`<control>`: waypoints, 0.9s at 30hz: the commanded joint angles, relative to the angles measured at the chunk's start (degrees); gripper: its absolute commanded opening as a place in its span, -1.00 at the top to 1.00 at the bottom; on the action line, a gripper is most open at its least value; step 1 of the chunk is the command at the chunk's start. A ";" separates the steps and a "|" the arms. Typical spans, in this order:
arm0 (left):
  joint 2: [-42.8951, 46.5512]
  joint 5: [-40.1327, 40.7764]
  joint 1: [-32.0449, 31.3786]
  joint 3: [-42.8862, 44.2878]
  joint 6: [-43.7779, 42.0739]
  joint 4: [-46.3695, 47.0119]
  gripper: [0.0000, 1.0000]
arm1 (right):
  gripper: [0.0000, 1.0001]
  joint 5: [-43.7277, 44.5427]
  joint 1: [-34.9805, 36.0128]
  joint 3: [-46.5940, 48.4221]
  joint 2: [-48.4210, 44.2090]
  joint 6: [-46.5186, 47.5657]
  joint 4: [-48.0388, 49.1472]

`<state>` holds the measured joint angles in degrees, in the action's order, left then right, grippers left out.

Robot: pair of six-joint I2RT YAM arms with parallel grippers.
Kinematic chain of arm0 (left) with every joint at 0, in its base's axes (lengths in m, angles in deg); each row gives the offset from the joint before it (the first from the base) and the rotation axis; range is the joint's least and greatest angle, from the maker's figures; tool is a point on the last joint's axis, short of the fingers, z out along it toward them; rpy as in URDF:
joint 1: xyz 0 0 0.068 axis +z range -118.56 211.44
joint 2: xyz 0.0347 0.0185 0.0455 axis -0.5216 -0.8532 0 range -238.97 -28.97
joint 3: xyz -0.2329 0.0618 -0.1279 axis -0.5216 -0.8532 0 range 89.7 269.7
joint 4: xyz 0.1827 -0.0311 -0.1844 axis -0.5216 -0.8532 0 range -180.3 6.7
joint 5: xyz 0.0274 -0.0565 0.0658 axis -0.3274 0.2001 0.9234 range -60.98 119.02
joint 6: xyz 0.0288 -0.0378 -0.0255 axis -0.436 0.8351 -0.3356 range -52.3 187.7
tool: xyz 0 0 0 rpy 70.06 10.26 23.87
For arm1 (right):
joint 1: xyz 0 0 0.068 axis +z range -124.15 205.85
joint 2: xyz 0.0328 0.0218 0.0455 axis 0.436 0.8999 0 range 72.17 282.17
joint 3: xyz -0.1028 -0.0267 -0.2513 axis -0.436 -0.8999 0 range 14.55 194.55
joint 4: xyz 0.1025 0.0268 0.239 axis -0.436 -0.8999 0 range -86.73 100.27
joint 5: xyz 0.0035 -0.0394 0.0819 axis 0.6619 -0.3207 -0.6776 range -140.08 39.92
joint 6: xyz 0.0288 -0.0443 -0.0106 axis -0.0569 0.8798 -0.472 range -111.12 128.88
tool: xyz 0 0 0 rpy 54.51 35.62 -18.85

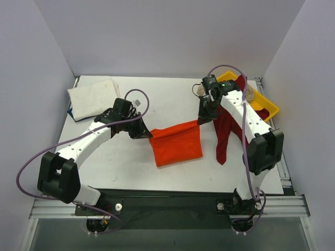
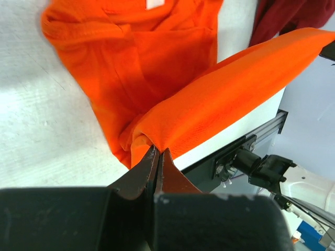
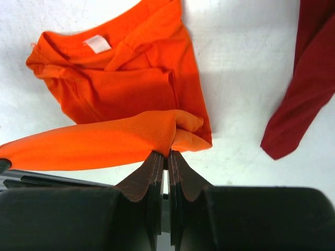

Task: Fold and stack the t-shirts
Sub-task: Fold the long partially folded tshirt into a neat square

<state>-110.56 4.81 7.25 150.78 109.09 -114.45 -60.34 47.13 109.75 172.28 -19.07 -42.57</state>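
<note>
Orange t-shirt (image 1: 177, 146), one edge lifted taut, both jaws clamped on its ends

Left wrist view: the bright orange cloth t-shirt (image 2: 172, 63) runs off the top edge, and its pinched corner vanishes inside the left tool (image 2: 158, 152). The dark red cloth t-shirt (image 2: 282, 18) is only a cropped corner here. From above, the right arm (image 1: 246, 117) covers much of it and of the yellow plastic tray (image 1: 268, 108). A dark blue sliver (image 1: 69, 111) peeks from under the white folded cloth shirt (image 1: 94, 98), too small to tell.
</note>
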 commanded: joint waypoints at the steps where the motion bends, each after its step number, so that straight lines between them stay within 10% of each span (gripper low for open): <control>1: -2.52 -0.84 2.03 1.68 -2.62 1.19 1.00 | 1.00 3.49 -1.24 4.46 4.28 3.42 -1.74; 22: -16.33 -1.02 7.22 2.46 -3.77 6.81 1.00 | 1.00 1.30 -2.03 16.95 22.92 7.29 -1.48; 26: -18.60 -0.32 7.31 4.13 -3.77 9.01 0.38 | 0.99 0.77 -2.20 20.46 25.83 7.64 -1.65; 27: -19.14 0.29 7.31 4.74 -3.94 8.83 0.18 | 0.59 0.33 -2.21 21.95 26.27 7.47 -1.57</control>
<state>-128.26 3.02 13.83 152.31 106.55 -107.04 -61.96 46.60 127.37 197.55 -13.17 -42.27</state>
